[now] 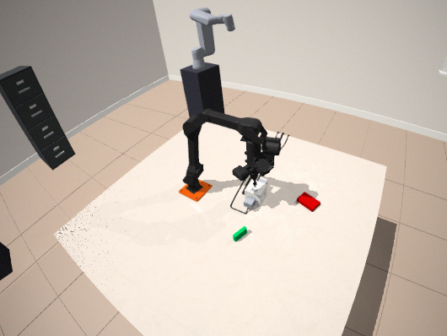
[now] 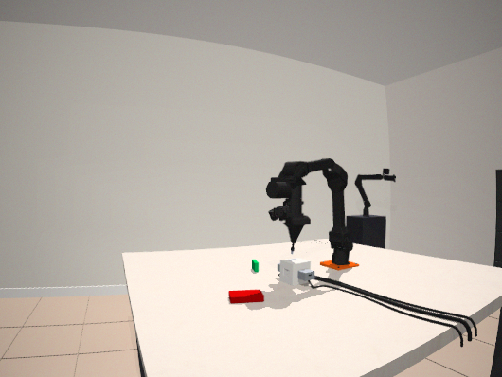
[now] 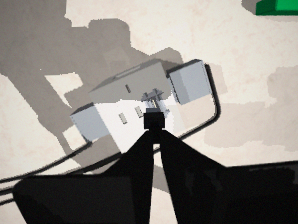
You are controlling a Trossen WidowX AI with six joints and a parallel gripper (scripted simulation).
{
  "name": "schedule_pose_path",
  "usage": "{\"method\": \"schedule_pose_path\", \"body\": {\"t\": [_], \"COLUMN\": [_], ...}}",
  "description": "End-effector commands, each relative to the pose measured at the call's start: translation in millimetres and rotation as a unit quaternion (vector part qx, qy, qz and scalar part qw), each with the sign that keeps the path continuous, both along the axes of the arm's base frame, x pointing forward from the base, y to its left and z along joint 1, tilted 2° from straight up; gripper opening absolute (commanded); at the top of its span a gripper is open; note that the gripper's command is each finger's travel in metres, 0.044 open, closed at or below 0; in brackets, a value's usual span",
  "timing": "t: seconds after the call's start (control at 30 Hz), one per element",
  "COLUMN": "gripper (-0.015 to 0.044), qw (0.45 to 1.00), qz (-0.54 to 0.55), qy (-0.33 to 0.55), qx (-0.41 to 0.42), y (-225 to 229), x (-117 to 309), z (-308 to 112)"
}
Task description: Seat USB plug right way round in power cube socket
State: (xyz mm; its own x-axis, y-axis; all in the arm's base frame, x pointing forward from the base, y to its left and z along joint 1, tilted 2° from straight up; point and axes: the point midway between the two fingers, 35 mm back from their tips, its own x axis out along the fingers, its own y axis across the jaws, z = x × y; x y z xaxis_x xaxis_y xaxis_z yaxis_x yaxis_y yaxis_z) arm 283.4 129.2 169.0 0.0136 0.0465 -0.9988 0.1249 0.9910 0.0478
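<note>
The white power cube (image 1: 251,195) (image 2: 288,275) (image 3: 111,114) stands on the table, with slots in its top and side. My gripper (image 1: 255,183) (image 2: 293,247) (image 3: 155,136) points down over the cube's top, shut on the small grey USB plug (image 2: 292,252) (image 3: 153,97). In the exterior view the plug's tip shows just above the cube, with a small gap. In the wrist view the cube's edges are turned at an angle to the gripper. The target socket is not clearly visible, and which way round the plug faces cannot be told.
Grey adapter blocks (image 1: 250,203) (image 2: 307,275) (image 3: 191,82) sit on the cube's sides, with black cables (image 2: 388,301) (image 3: 217,97) trailing from them. A red block (image 1: 309,202) (image 2: 246,296) and a green block (image 1: 239,234) (image 2: 255,265) (image 3: 278,7) lie apart on the table.
</note>
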Motion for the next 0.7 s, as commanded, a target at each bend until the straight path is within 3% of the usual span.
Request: {"method": "schedule_pose_path", "body": {"t": [0.0, 0.67], "gripper": [0.0000, 0.0000], "qw": [0.999, 0.954], "qz": [0.043, 0.300], "qy": [-0.002, -0.014], "qx": [0.000, -0.004], "y": [0.0, 0.0], "x": [0.1, 0.1], "z": [-0.1, -0.1]}}
